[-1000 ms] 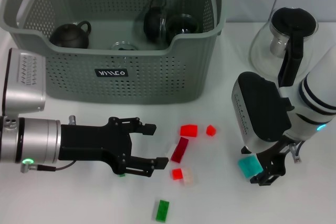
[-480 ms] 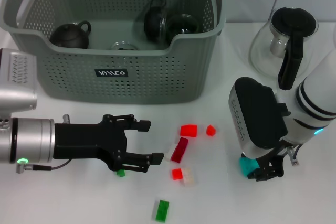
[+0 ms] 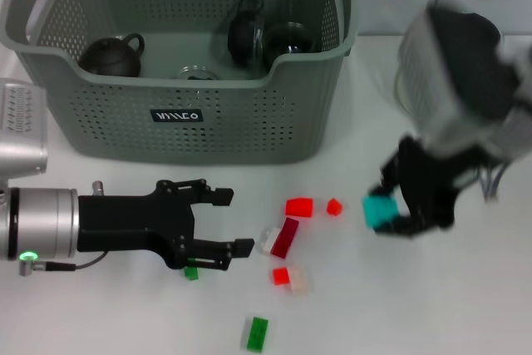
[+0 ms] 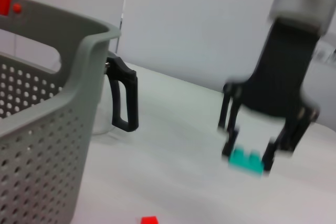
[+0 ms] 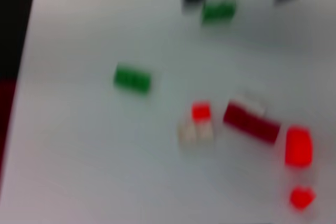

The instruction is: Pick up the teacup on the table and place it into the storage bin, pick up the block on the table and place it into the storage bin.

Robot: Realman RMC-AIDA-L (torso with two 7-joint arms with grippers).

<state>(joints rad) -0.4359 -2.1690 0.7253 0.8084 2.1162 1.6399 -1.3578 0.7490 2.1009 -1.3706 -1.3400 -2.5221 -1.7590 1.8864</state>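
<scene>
Right gripper, clamped on the small teal plastic block, has lifted it off the white table since a second ago; transfer to the grey perforated storage bin presumably follows. Left gripper hovers low, fingers apart.

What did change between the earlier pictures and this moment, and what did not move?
The right gripper, shut on the teal block, has lifted it off the table and swung up toward the storage bin. The left gripper, open, drew back slightly toward the robot's left. The loose blocks, the glass jug and the teapots in the bin stayed put.
</scene>
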